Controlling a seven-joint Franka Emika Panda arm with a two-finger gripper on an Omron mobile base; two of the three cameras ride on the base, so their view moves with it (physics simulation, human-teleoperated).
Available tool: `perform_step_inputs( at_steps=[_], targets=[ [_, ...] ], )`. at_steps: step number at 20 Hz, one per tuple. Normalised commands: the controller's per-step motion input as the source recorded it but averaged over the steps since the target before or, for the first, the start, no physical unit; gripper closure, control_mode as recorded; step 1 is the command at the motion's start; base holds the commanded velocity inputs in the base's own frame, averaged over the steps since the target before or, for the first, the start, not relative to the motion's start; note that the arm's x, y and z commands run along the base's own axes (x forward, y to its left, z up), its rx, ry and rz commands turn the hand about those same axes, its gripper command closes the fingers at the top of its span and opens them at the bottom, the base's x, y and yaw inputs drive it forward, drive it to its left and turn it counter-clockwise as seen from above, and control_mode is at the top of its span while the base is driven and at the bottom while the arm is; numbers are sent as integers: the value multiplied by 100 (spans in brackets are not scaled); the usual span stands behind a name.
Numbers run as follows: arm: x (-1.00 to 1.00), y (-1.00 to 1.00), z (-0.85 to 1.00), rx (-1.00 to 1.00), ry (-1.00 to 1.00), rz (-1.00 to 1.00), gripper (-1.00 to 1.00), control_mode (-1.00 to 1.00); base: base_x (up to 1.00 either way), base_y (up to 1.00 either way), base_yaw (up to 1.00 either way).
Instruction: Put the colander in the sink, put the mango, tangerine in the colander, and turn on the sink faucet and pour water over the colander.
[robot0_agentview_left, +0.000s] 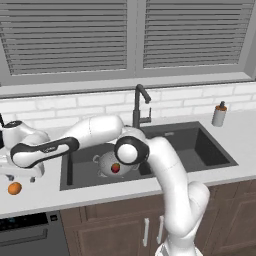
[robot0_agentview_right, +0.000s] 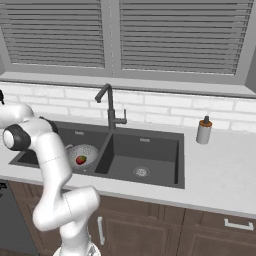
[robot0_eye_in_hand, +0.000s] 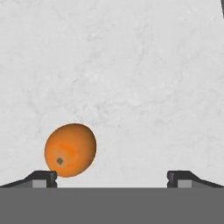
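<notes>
Colander (robot0_agentview_left: 111, 164) sits in the left basin of the sink (robot0_agentview_left: 215, 157), at centre frame in the left base view, with the mango (robot0_agentview_left: 115, 168) inside it. These two steps are judged complete. The faucet (robot0_agentview_left: 140, 106) stands behind the divider, spout pointing forward over it; no water is visible.

Step in hand, as judged: collecting the tangerine (robot0_agentview_left: 14, 188). It lies on the pale table (robot0_agentview_left: 45, 197) at the lower left of the left base view, well apart from the sink, just below the robot's hand.

Gripper (robot0_eye_in_hand: 112, 177): fingers (robot0_eye_in_hand: 43, 177) spread wide and empty, both tips at the bottom edge of the hand view. The tangerine (robot0_eye_in_hand: 70, 149) appears at lower left of that view, just above the left-hand tip, not between the two tips.

Recommendations:
- The fruit is off-centre. Shift the hand toward the lower-left side of the hand view until the tangerine lies midway between the tips.
- Only then descend; coming down as now risks the nearer tip striking the fruit and rolling it across the smooth table.
- Close at the widest part of the fruit; a grip above it may squeeze it out.
- Lift clear of the sink rim before carrying it over the colander.
</notes>
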Motion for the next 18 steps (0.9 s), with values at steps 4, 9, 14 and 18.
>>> perform_step_inputs(
  at_steps=[4, 9, 14, 18],
  targets=[
    [0, 18, -35, 0, 0, 0, -100, -100, 0, 0, 0],
    [5, 9, -23, 0, 0, 0, -100, -100, 0, 0, 0],
    [6, 17, -10, 0, 0, 0, -100, -100, 0, 0, 0],
    [7, 14, -15, 0, 0, 0, -100, -100, 0, 0, 0]
  ],
)
